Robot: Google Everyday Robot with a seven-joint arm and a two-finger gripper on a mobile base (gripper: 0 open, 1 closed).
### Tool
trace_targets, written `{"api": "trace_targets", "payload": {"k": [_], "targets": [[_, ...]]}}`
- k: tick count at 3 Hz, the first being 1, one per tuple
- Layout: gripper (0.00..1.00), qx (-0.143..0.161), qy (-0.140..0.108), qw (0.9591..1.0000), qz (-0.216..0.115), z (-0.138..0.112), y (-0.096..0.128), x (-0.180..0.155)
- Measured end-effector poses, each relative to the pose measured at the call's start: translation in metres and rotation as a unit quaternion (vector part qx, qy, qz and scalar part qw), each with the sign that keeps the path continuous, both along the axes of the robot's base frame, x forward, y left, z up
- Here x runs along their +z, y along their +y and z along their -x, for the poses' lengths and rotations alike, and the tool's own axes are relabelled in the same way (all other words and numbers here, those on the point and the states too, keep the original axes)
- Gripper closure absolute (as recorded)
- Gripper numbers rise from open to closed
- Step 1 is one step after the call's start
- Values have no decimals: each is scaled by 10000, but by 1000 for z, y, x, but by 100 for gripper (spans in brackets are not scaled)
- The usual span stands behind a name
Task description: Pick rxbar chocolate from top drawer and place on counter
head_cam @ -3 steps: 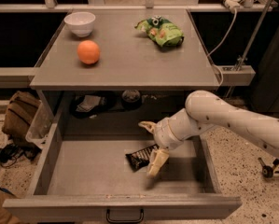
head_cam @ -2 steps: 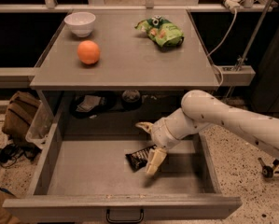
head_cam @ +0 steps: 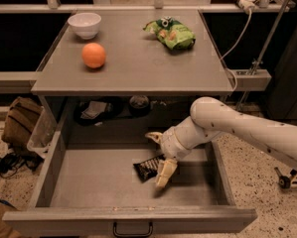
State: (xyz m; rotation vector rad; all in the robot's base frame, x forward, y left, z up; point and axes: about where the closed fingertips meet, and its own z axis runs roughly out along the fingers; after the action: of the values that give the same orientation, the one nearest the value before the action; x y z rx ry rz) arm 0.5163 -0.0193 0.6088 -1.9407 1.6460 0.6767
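The rxbar chocolate, a dark glossy bar, lies flat on the bottom of the open top drawer, right of its middle. My gripper is inside the drawer, reaching in from the right, just above the bar's right end. It is open: one finger points back left, and the other finger points down beside the bar's right edge. The bar is not held. The grey counter lies above the drawer.
On the counter are a white bowl, an orange and a green snack bag. Dark items sit on the shelf behind the drawer. The black handle is at the drawer front. A bag lies on the floor at left.
My arm and gripper have shifted slightly left and down toward the bar. The bar has not moved.
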Motion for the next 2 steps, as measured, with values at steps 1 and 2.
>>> {"api": "trace_targets", "payload": {"k": [1, 2], "targets": [[0, -58, 26, 9999, 127, -1, -2, -9], [0, -88, 48, 9998, 151, 0, -3, -13]]}}
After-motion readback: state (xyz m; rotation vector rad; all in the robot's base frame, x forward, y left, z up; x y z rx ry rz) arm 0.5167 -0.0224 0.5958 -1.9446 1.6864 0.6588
